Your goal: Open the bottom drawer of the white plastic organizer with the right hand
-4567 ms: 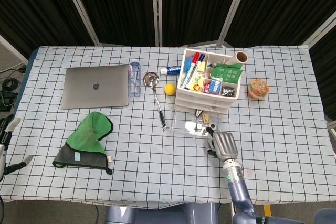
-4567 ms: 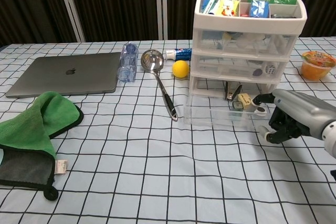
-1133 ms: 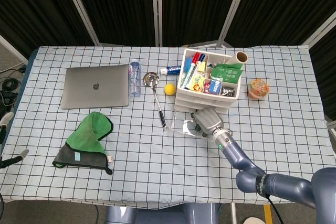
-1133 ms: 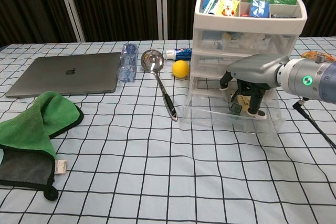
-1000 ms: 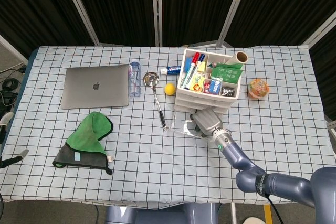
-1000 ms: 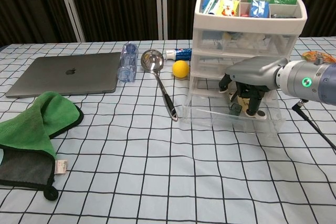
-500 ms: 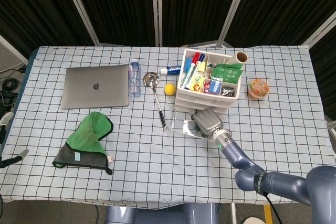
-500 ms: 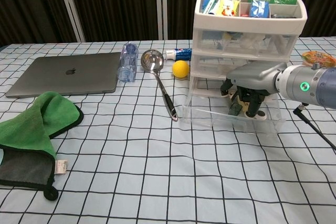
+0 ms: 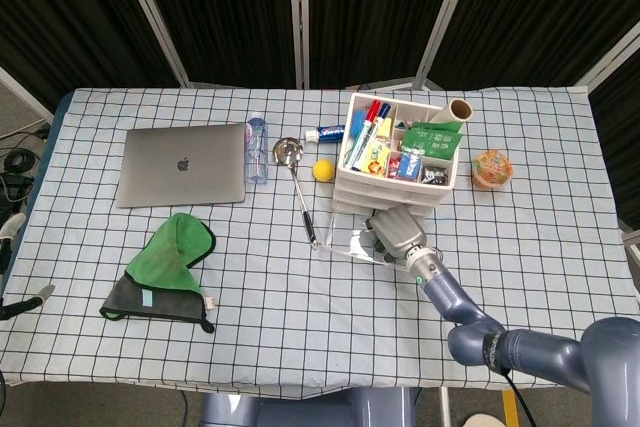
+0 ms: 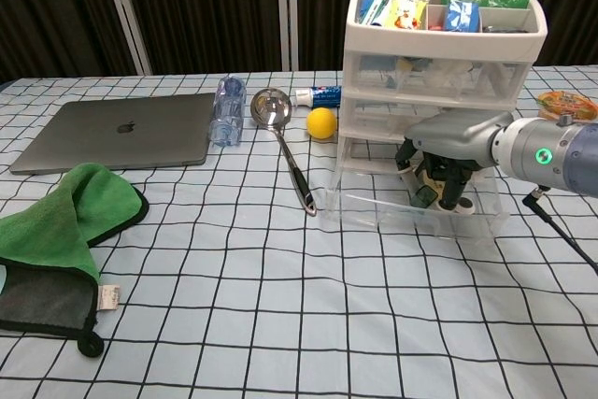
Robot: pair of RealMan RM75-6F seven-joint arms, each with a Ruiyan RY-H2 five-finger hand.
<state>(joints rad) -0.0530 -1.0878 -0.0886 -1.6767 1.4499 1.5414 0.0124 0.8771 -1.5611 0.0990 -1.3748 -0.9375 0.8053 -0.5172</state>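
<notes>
R hand (image 10: 439,161) palm down, fingers (image 10: 454,195) curled

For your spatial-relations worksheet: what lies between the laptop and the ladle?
A clear water bottle lies on its side between the laptop and the ladle, shown in both views.

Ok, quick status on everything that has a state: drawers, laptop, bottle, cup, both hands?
bottom drawer: pulled partway out
upper drawers: closed
laptop: lid shut
water bottle: lying on its side
green cloth: folded over
orange cup: upright, looks sealed
right hand: fingers reaching down into the drawer; grip unclear
left hand: partly in view at the left edge
</notes>
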